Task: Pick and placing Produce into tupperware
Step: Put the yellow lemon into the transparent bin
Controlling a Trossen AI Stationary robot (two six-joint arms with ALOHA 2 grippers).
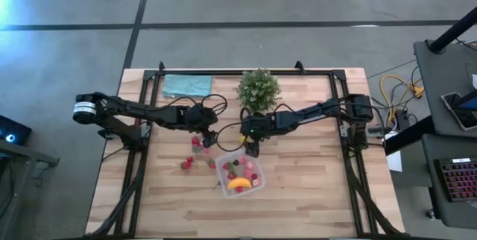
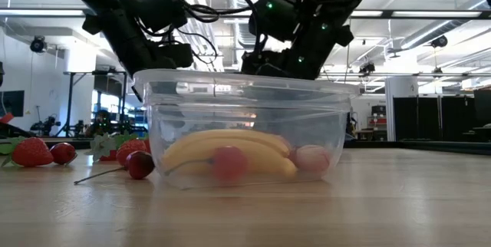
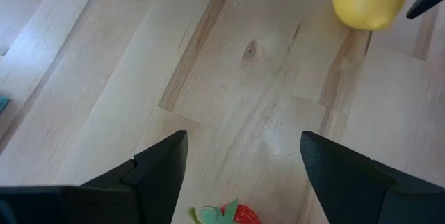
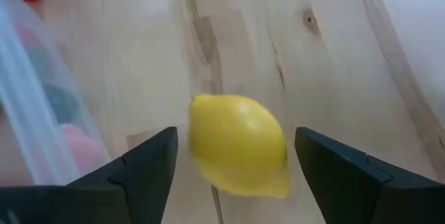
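The clear tupperware (image 1: 226, 167) (image 2: 245, 113) stands on the wooden table near its middle. It holds a banana (image 2: 230, 151) and several small red and pink fruits. More strawberries (image 1: 195, 144) (image 2: 31, 152) lie loose on the table to its left. My right gripper (image 1: 252, 149) (image 4: 236, 137) is open just beyond the tupperware's far rim. Its fingers stand on either side of the yellow lemon (image 4: 240, 146) (image 3: 368, 0) with narrow gaps. My left gripper (image 1: 210, 139) (image 3: 243, 140) is open above bare table, with a strawberry (image 3: 240, 215) just below it.
A bushy green potted plant (image 1: 258, 89) stands at the table's far edge behind the right gripper. A flat teal cloth (image 1: 186, 85) lies at the far left. Black frame rails (image 1: 141, 158) run along both sides. The near half of the table holds only the tupperware and some loose fruit.
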